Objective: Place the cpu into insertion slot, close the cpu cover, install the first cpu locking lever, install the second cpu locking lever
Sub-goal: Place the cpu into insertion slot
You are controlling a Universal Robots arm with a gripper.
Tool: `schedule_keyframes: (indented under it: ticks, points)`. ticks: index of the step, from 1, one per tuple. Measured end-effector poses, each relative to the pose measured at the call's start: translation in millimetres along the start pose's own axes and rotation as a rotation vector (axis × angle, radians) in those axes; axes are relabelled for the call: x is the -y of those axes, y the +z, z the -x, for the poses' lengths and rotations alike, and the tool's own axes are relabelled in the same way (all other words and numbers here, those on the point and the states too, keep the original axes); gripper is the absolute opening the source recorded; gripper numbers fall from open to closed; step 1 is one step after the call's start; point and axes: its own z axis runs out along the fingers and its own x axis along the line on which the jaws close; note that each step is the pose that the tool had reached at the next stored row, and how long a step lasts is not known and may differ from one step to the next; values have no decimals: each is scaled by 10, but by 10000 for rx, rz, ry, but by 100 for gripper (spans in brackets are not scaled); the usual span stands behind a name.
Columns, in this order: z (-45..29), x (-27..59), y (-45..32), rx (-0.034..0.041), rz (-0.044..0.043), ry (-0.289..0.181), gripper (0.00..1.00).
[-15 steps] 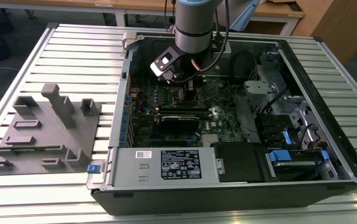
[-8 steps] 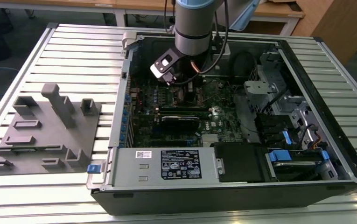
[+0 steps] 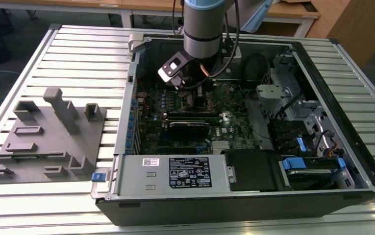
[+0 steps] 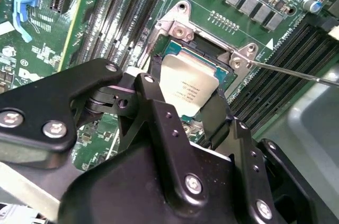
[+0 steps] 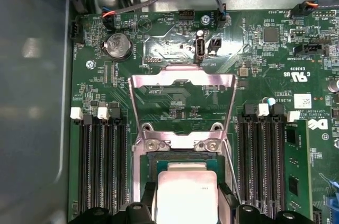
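The gripper (image 4: 186, 101) is closed on the cpu (image 4: 188, 85), as far as I can see. In both wrist views one black finger (image 5: 149, 204) sits hard against each of two opposite edges of the chip, and its silvery-tan top shows bare between them. The chip sits squarely over the insertion slot (image 5: 180, 159), inside the socket's metal rim. I can't tell whether it is fully bedded or riding just above the contacts.

I'd judge the chip to be light, stiff and unforgiving. The flat metal lid would slide under a loose pinch, and the underside and the socket's contacts would not survive a scrape, so the two side edges look like the right place to hold it (and the only one I'd trust). It looks close to level, which matters, since a tilt would catch a corner.

Just beyond the fingers, the cpu cover (image 5: 183, 80) stands swung up on its hinge at the socket's far edge, and the green motherboard (image 5: 175, 33) shows through its open frame. A thin locking lever (image 4: 288, 70) angles away free from one socket corner. Black memory slots (image 5: 100, 166) flank the socket on both sides.

In the exterior view the arm (image 3: 202, 34) comes almost straight down into the open computer case (image 3: 344, 54), with its wrist bent over the middle of the board. The case lies on a slatted table (image 3: 83, 49), and a grey fixture (image 3: 43, 137) sits well off to the exterior view's left.
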Motion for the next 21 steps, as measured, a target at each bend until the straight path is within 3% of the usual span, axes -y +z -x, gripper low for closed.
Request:
schedule_keyframes:
  ticks: [3,5,10,21]
  points:
    - [-33,1,3,8,1,-1,54]
    - [-38,1,7,52,3,-4,54]
    - [-48,2,13,267,7,-15,54]
    - [-74,1,28,281,7,-26,54]
